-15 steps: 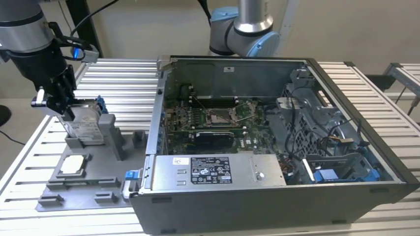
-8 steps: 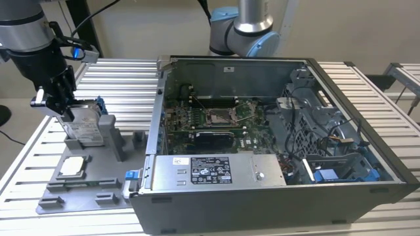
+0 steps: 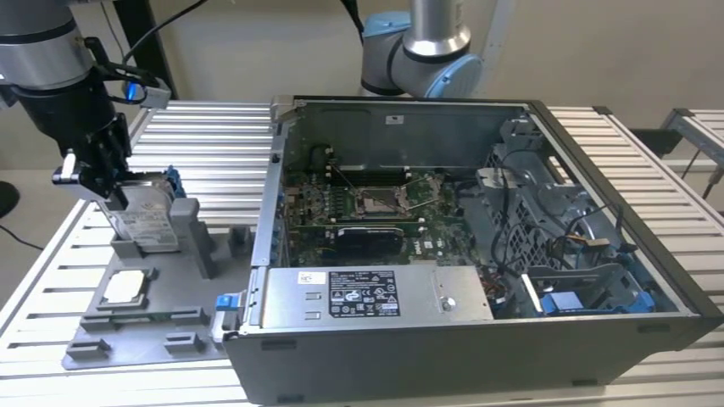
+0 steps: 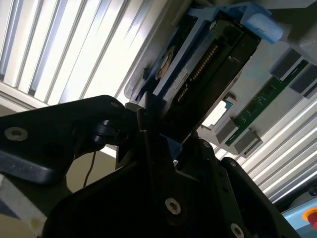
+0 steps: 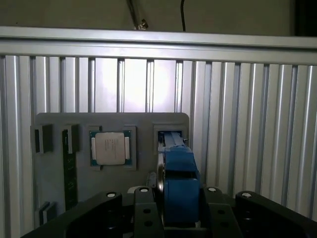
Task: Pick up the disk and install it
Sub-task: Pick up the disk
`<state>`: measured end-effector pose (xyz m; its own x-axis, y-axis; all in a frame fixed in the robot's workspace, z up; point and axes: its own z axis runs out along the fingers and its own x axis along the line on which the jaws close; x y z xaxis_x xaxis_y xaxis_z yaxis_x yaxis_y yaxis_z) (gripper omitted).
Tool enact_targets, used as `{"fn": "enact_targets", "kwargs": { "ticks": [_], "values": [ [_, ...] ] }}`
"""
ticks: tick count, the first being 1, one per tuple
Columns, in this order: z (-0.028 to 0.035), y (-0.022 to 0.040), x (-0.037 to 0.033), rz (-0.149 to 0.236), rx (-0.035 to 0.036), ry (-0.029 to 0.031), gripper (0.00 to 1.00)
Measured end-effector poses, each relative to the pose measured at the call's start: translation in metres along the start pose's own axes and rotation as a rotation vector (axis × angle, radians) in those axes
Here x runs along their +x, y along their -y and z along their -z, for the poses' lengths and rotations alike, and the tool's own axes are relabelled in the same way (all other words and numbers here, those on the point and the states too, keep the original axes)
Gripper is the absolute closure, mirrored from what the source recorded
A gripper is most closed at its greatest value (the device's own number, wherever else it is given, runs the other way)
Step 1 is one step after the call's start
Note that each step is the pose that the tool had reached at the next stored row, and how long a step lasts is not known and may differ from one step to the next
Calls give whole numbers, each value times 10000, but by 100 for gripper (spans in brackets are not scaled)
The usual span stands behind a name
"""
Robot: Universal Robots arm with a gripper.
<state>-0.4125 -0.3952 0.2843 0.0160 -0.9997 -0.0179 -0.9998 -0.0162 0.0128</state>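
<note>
The disk (image 3: 151, 217), a silver drive with a white label in a blue carrier, stands on edge in a slot of the grey fixture (image 3: 169, 326) at the exterior view's left. My gripper (image 3: 111, 192) comes down on it from above, its black fingers closed against both faces. In the first wrist view the blue carrier of the disk (image 5: 179, 171) sits clamped in the gripper (image 5: 179, 210). The second wrist view shows the disk (image 4: 208, 64) edge-on, rising out of the gripper (image 4: 163, 144). Its lower end still rests in the slot.
An open computer case (image 3: 633, 335) lies at the exterior view's right, with a motherboard (image 3: 374, 203), a grey labelled box (image 3: 374, 292) and a blue-tabbed bay (image 3: 565, 301). The fixture also holds a square chip (image 5: 110, 148) and a green memory stick (image 5: 69, 173). Another arm (image 3: 425, 51) stands behind the case.
</note>
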Motion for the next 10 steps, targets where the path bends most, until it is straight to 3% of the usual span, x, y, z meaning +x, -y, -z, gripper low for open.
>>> {"fn": "enact_targets", "kwargs": {
  "ticks": [2,4,10],
  "values": [
    [0,0,1,0,0,8,100],
    [1,0,2,-6,0,229,100],
    [0,0,2,-5,4,278,100]
  ]
}}
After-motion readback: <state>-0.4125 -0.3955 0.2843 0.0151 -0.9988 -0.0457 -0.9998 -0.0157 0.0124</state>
